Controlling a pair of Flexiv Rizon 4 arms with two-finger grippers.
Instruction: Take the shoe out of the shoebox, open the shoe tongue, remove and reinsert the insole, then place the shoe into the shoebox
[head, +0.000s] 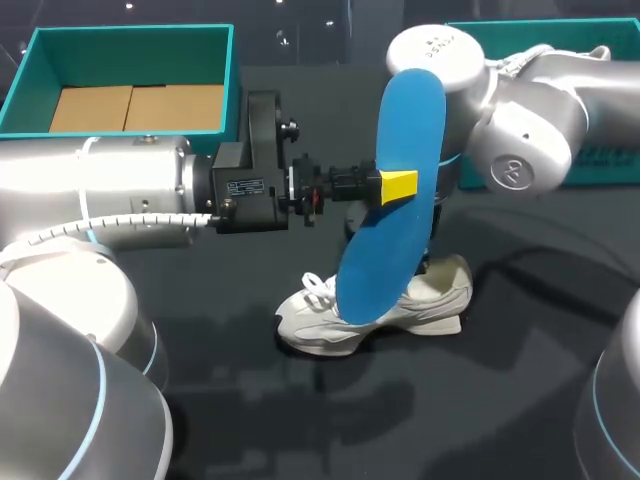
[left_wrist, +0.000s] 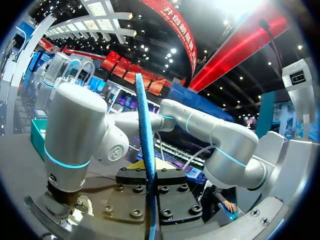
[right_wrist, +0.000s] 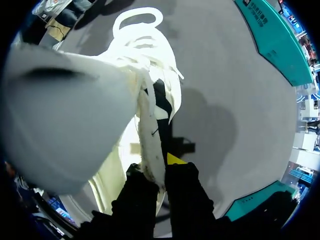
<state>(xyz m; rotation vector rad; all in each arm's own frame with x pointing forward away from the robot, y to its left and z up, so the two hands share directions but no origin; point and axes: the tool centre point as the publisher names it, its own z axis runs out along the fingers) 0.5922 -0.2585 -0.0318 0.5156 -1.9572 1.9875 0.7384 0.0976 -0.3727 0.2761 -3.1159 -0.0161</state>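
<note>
A dark surface (head: 520, 400) is seen from above, with the left arm (head: 100, 200) stretched across it from one side and the right arm (head: 520, 130) bent down over it from the other. A teal shoebox (head: 120, 40) with a cardboard floor is set at the far left corner, well apart from the shoe, and a second teal box (head: 610, 160) is partly hidden behind the right arm. The white shoe (head: 430, 295) is stood on its sole on the surface near the middle, outside both boxes, its laces loose at the toe end. The blue insole (head: 405, 130) is held up in the air just in front of the shoe, nearly upright and slightly tilted, its lower end overlapping the shoe in the head view. The left tool (head: 403, 186) is clamped on the insole about halfway along its length, one yellow tip shown on the near face; in the left wrist view the insole (left_wrist: 145, 135) is seen edge-on between the two fingers of that tool (left_wrist: 150, 172). The right tool (right_wrist: 162, 167) is closed on a white strip at the rim of the shoe (right_wrist: 145, 60), pinched between its two dark fingers; which part of the rim it is cannot be told.
</note>
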